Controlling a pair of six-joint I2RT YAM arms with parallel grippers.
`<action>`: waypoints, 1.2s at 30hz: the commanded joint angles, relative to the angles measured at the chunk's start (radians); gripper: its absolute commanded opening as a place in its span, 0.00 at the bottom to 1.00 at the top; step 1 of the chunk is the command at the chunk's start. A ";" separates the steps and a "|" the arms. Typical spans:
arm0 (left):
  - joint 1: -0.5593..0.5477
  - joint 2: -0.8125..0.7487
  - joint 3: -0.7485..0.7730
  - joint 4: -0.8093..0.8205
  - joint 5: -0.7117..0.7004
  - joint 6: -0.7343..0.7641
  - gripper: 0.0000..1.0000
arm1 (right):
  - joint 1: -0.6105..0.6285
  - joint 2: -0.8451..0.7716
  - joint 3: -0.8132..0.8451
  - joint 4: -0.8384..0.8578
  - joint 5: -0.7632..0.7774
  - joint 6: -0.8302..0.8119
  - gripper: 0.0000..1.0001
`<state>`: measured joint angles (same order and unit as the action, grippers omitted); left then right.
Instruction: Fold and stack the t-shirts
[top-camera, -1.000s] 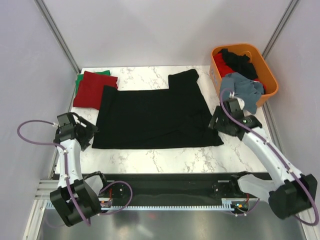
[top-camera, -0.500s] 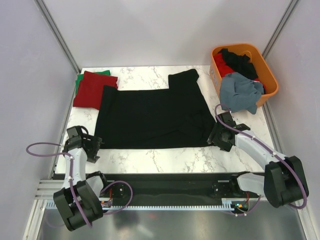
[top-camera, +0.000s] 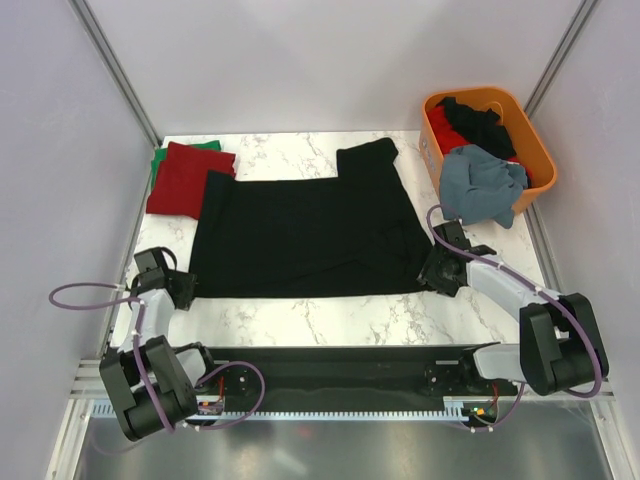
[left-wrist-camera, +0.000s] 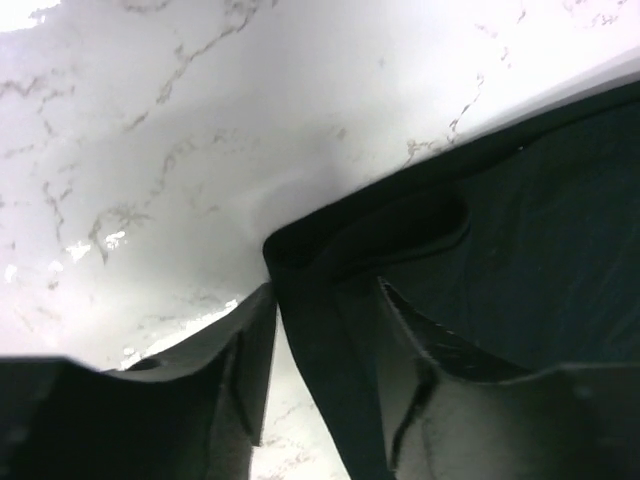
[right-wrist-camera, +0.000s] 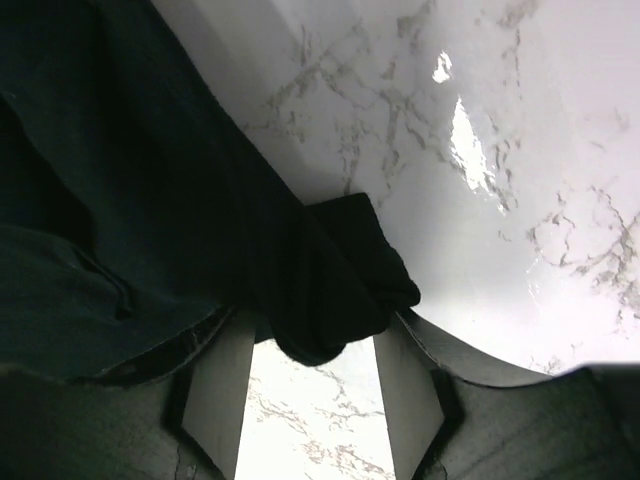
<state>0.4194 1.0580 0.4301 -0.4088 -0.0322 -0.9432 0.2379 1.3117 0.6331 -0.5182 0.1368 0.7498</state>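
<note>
the left pincer (left-wrist-camera: 325, 292) sits low on the marble surface (top-camera: 330, 320), its fingers (left-wrist-camera: 250, 370) apart, with the 7 o'clock corner of the spread black t-shirt (top-camera: 310, 235) lying in the gap. a sliver of marble shows between one finger and the hem, so the corner is straddled, not clamped.

the right pincer (right-wrist-camera: 315, 335) is also spread apart, at the shirt's 5 o'clock corner. a bunched knob of black cloth lies at its fingertips (right-wrist-camera: 215, 385), and bare marble shows in the gap below it.

the black t-shirt lies flat across the middle of the surface, with one flap reaching toward 12 o'clock.

at the surface's 10 o'clock a folded dark red t-shirt (top-camera: 185, 180) lies on a green t-shirt (top-camera: 158, 160), its near edge touching the black one.

at 2 o'clock stands an orange basket (top-camera: 540, 160). a grey-blue t-shirt (top-camera: 480, 185) hangs over its near rim. black cloth (top-camera: 480, 120) and red cloth (top-camera: 448, 122) lie inside.
</note>
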 joint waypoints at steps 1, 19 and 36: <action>0.002 0.051 -0.047 0.031 -0.081 -0.008 0.48 | -0.008 0.047 -0.006 0.081 0.006 -0.010 0.55; 0.002 -0.153 -0.062 -0.087 -0.029 0.011 0.35 | -0.012 0.063 -0.009 0.122 -0.020 -0.017 0.28; 0.002 -0.029 0.015 0.011 -0.066 0.044 0.06 | -0.025 0.101 -0.030 0.191 -0.108 -0.053 0.00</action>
<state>0.4194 1.0115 0.3992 -0.4400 -0.0563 -0.9340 0.2119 1.3777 0.6331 -0.3271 0.0555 0.7158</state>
